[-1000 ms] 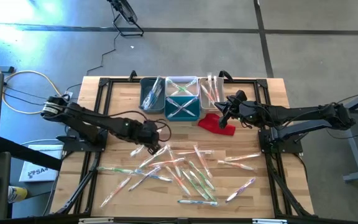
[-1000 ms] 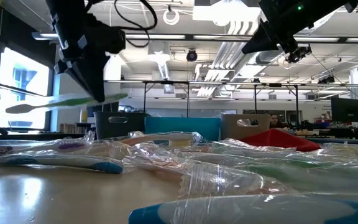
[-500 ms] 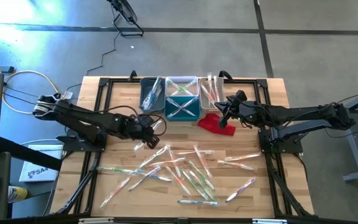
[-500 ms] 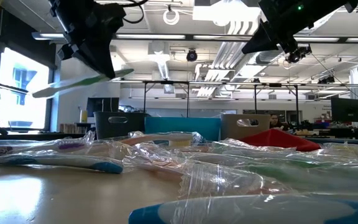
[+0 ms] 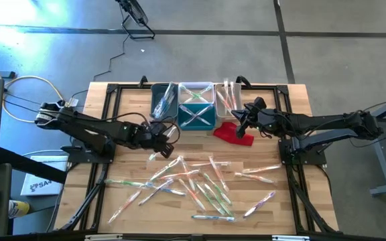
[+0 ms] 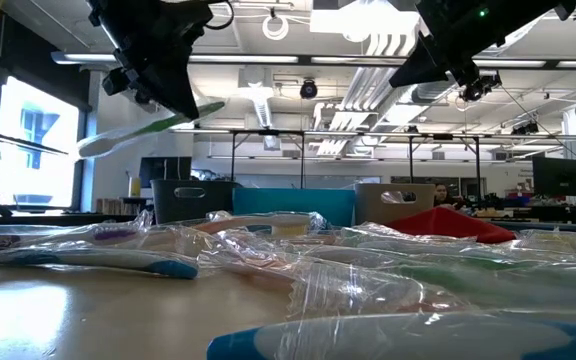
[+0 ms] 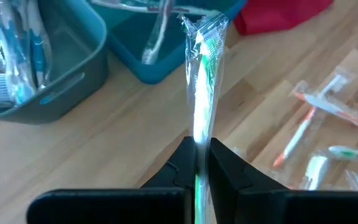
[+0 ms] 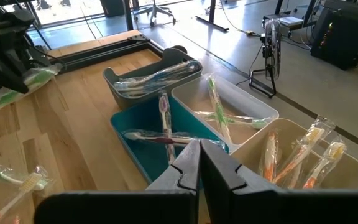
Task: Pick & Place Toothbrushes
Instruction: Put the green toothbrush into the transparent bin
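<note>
My left gripper (image 5: pixel 164 138) hangs above the table, in front of the grey bin, shut on a green toothbrush (image 7: pixel 202 74) in a clear wrapper. In the low view that toothbrush (image 6: pixel 143 132) slants in the air below the left gripper (image 6: pixel 173 100). Several more wrapped toothbrushes (image 5: pixel 193 184) lie flat and scattered on the wooden table. My right gripper (image 5: pixel 241 124) is shut with nothing in it, above a red cloth (image 5: pixel 232 132) near the bins. A grey bin (image 5: pixel 163 102), a teal bin (image 5: pixel 196 117) and white bins (image 5: pixel 225 97) at the far edge hold toothbrushes. My left gripper pinches the green toothbrush's wrapped handle (image 7: pixel 199 140) between its two fingers (image 7: pixel 225 165). The fingers slant down toward the far edge, and the toothbrush runs on past the fingertips. It is lifted clear of the table and tilted, its far end higher in the low view.
Black frame rails (image 5: pixel 109 100) run along the table's left, right and far sides. The loose toothbrushes cover the table's middle and near part. The red cloth lies just in front of the white bin on the right.
My left gripper has risen and gone toward the table's far edge, nearer the bins, still shut on the green toothbrush. The toothbrush has gone up with it and has tipped from nearly level to slanting.
</note>
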### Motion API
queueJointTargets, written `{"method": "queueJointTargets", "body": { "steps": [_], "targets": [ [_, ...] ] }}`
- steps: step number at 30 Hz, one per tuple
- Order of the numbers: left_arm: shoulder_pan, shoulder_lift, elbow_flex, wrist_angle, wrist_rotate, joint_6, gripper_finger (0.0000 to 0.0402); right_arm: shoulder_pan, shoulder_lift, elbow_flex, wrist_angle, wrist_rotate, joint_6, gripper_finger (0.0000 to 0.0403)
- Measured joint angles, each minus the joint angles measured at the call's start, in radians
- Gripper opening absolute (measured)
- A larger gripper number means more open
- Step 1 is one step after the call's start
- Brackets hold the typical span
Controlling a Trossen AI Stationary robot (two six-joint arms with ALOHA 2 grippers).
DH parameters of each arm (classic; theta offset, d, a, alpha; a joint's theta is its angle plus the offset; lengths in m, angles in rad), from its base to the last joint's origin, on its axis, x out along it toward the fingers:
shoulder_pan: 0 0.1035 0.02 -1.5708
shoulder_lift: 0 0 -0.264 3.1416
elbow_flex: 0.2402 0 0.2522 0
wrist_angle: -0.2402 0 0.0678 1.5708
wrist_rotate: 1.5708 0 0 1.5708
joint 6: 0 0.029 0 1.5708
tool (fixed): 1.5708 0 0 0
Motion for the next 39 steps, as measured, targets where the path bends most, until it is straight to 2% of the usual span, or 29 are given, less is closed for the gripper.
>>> {"method": "queueJointTargets", "body": {
  "steps": [4, 8, 17, 21, 25, 31, 39],
  "targets": [
    [0.048, 0.0, 0.0, 0.001, 0.004, 0.034, 0.0018, 0.0, 0.0, 0.0, 0.0, 0.0, 0.003, 0.0005],
    [0.131, 0.0, 0.0, 0.057, 0.044, 0.143, 0.0019, 0.0, 0.0, 0.0, 0.001, 0.0, 0.008, 0.0005],
    [0.396, 0.0, 0.0, 0.377, 0.274, 0.467, 0.0018, 0.0, 0.0, 0.0, 0.001, 0.009, 0.008, 0.0005],
    [0.51, 0.0, 0.0, 0.531, 0.391, 0.532, 0.0017, 0.0, 0.0, 0.0, 0.001, 0.011, 0.008, 0.0005],
    [0.593, 0.0, 0.0, 0.613, 0.483, 0.572, 0.0017, 0.0, 0.0, 0.0, 0.001, 0.012, 0.008, 0.0005],
    [0.689, 0.001, 0.0, 0.627, 0.51, 0.607, 0.0017, 0.0, 0.0, 0.0, 0.001, 0.015, 0.001, 0.0005],
    [0.775, 0.001, 0.0, 0.64, 0.543, 0.634, 0.0017, 0.0, 0.0, 0.0, 0.001, 0.155, 0.0, 0.0005]
  ]
}}
